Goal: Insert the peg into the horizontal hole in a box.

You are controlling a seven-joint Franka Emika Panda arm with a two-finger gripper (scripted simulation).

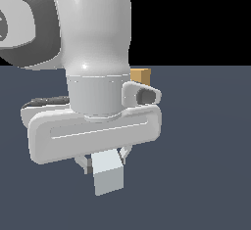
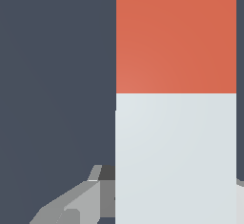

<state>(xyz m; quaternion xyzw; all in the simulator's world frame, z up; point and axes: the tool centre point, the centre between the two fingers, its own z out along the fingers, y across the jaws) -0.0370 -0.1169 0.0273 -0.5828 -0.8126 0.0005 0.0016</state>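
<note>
right now the tool [image 1: 104, 161] grips the peg [image 1: 108, 174] low centre; next, carry it toward the box [image 1: 140, 76] behind.

1. My arm [image 1: 93, 33] is showing as glossy white, rounded shells, with a dark grey band curving around the joint at the exterior view's left.
2. My wrist is narrowing into a pale grey cylindrical collar.
3. My hand body is appearing as a wide, white, rounded block with a long shallow groove along its face.
4. My fingers [image 2: 71, 204] are looking grey and angular.
</note>
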